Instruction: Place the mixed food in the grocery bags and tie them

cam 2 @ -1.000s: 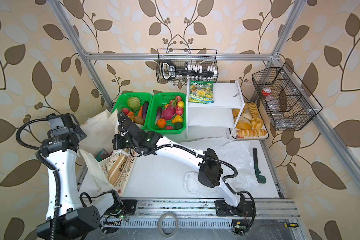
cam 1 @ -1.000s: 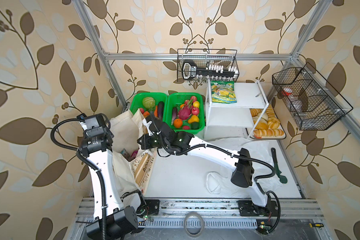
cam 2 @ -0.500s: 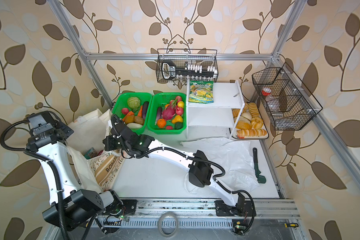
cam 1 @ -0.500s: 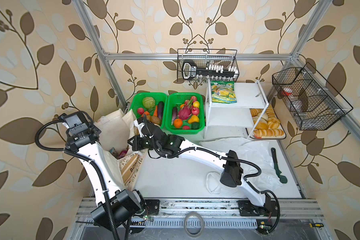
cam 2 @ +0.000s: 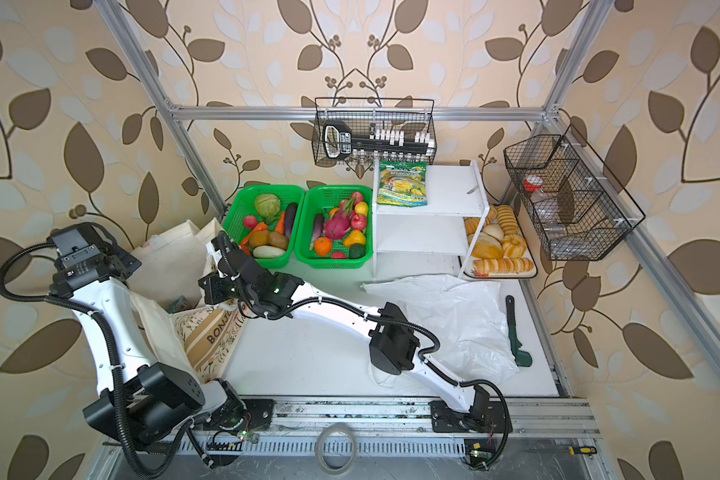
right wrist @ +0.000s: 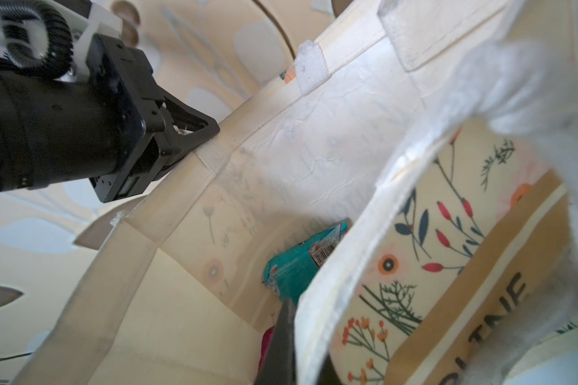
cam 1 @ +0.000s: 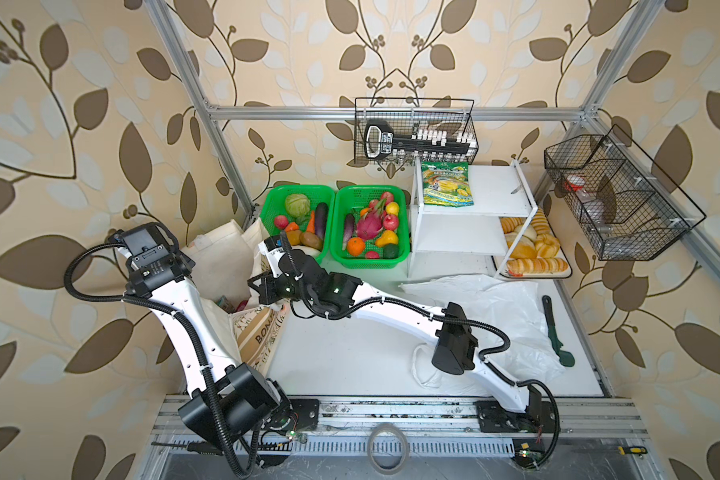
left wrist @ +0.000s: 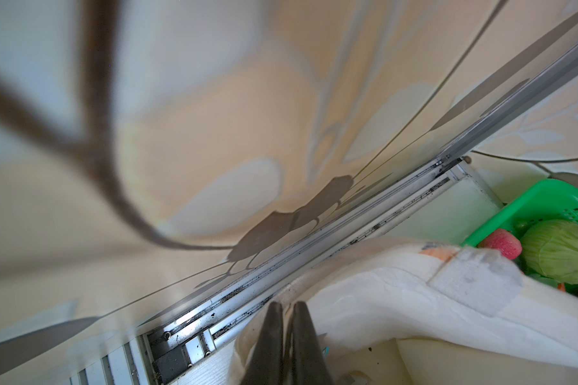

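Cream tote (cam 1: 221, 257) stands open at the left edge of the counter (cam 1: 350, 357), and the white plastic bag (cam 1: 487, 307) lies flat on the right. I have the left gripper (right wrist: 204, 133) clenched on the tote's outer rim and the right gripper (right wrist: 289, 333) clenched on its printed wall. The blue snack pouch (right wrist: 297, 266) lies inside.

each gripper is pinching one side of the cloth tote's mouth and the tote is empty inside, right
Not empty. The right wrist view shows a teal packet with a barcode lying inside the tote. The rest holds: the left gripper and the right gripper each pinch one side of its mouth.
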### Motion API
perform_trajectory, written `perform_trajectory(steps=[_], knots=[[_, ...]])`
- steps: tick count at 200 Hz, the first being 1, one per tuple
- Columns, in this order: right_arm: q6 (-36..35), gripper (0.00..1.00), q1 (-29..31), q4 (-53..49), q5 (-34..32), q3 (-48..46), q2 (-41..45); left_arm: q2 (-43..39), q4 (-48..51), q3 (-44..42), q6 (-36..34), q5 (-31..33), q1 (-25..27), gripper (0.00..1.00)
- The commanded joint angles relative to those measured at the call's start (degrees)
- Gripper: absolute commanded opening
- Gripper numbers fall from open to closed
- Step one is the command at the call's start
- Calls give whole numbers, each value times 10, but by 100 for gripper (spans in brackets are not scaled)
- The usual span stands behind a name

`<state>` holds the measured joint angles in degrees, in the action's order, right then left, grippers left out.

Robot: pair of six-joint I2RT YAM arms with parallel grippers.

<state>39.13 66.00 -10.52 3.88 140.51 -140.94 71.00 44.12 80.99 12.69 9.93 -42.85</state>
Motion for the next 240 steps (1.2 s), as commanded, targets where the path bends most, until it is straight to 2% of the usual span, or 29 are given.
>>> perform_trajectory(steps=[1, 35, 79, 124, 135, 148, 163, 182, 213, 240], knots=[[-41, 0, -6, 67, 9, 36, -10, -13, -80, 42, 16, 26, -7, 0], [-35, 0, -6, 76, 12, 28, -20, -12, -91, 28, 16, 30, -7, 0], [-29, 0, -9, 88, 8, 21, -20, -5, -72, 71, 10, 35, -7, 0], [-28, 0, -16, 84, 13, 4, -4, -41, -106, -5, 24, 24, -7, 0], [-28, 1, -16, 81, 18, -5, 1, -44, -106, -16, 23, 16, -7, 7], [-28, 9, -15, 78, 25, -13, 9, -48, -105, -26, 27, 10, -7, 13], [-32, 18, -15, 70, 32, -23, 21, -57, -104, -33, 31, 11, -7, 27], [-48, 30, -14, 71, 32, -47, 45, -59, -97, -28, 31, 6, -7, 33], [-54, 38, -18, 59, 32, -71, 79, -66, -80, -16, 30, -6, -7, 38], [-49, 47, -23, 22, 18, -89, 115, -82, -60, 4, 31, -48, -7, 50]])
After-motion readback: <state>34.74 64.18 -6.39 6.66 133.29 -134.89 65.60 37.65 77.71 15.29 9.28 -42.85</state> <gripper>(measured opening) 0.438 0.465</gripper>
